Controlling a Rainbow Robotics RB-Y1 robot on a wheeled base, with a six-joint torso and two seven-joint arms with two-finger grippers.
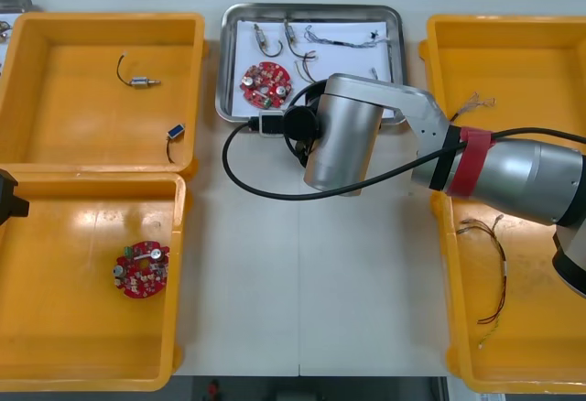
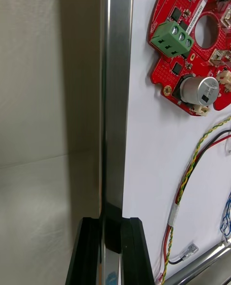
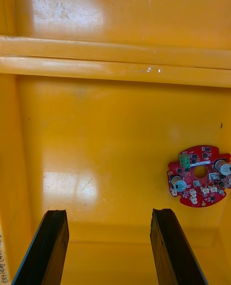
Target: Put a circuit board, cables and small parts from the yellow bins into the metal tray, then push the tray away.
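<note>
The metal tray [image 1: 222, 62] stands at the table's far middle, white inside, holding a round red circuit board [image 1: 265, 82], cables and small metal parts. My right gripper [image 2: 110, 246] is shut on the tray's near rim [image 2: 115, 97], one finger on each side of it. Just inside the rim lie the board [image 2: 192, 49] and a red and yellow cable [image 2: 192, 169]. In the front view the right arm's wrist [image 1: 343, 145] hides that gripper. My left gripper [image 3: 110, 246] hangs open over the near left yellow bin [image 3: 96, 145], holding nothing, with a second red board [image 3: 198, 175] beyond its fingers.
The far left bin [image 1: 55, 44] holds two small metal parts [image 1: 139, 81] with black leads. Thin cables [image 1: 494, 273] lie in the right bins. The second board [image 1: 142, 270] sits in the near left bin. My arm's black cable [image 1: 256, 181] loops over the table before the tray.
</note>
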